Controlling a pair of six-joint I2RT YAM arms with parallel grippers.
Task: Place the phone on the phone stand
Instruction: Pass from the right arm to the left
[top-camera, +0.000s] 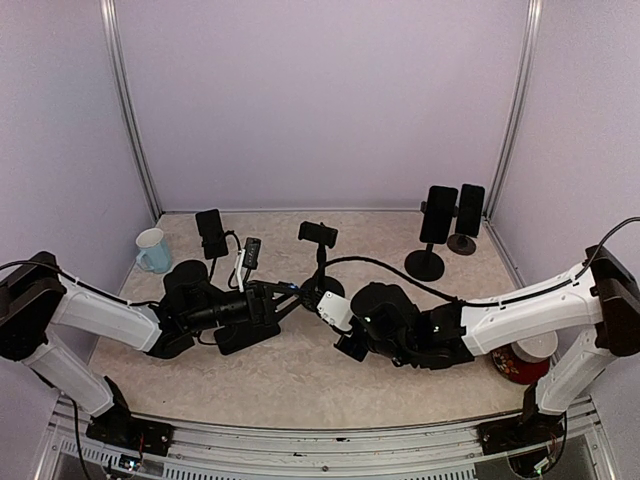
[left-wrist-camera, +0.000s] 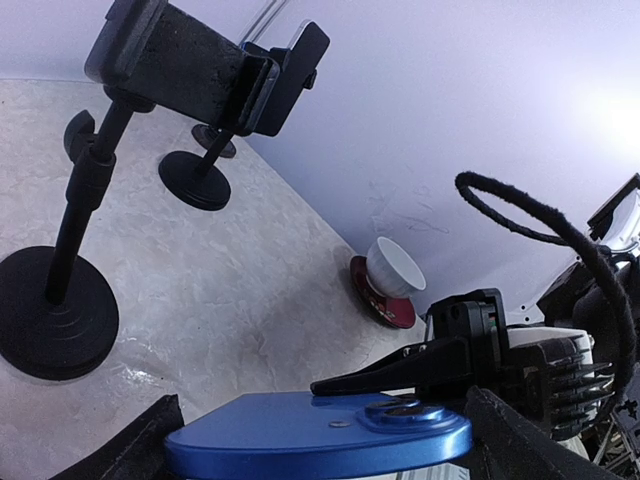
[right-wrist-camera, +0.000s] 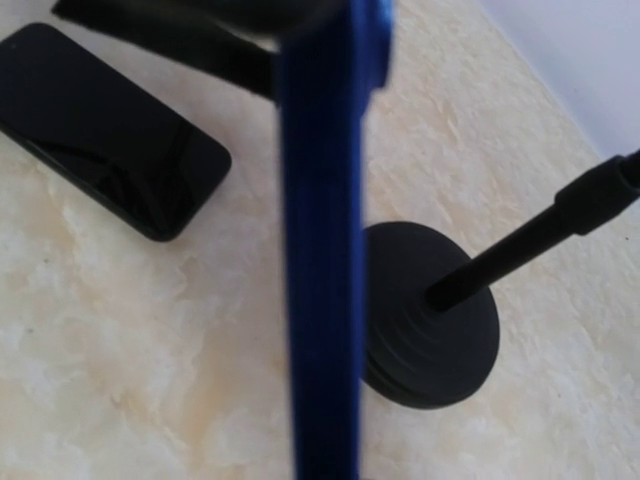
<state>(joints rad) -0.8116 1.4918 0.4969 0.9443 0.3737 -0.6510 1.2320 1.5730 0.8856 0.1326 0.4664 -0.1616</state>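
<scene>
Pale blue mug (top-camera: 152, 250) upright, far left of desk (top-camera: 300, 385). White cup (left-wrist-camera: 392, 268) on red saucer (left-wrist-camera: 388, 308), right side. Black phone (right-wrist-camera: 110, 130) lying flat.

Lab test booth: plain lilac walls (top-camera: 320, 100), aluminium corner rails (top-camera: 130, 110).

The top camera looks down from above the near edge over the whole table (top-camera: 300, 390). Both wrist cameras sit low and close mid-table, sharing the blue phone (left-wrist-camera: 320, 435) and a black stand (right-wrist-camera: 430, 340).
</scene>
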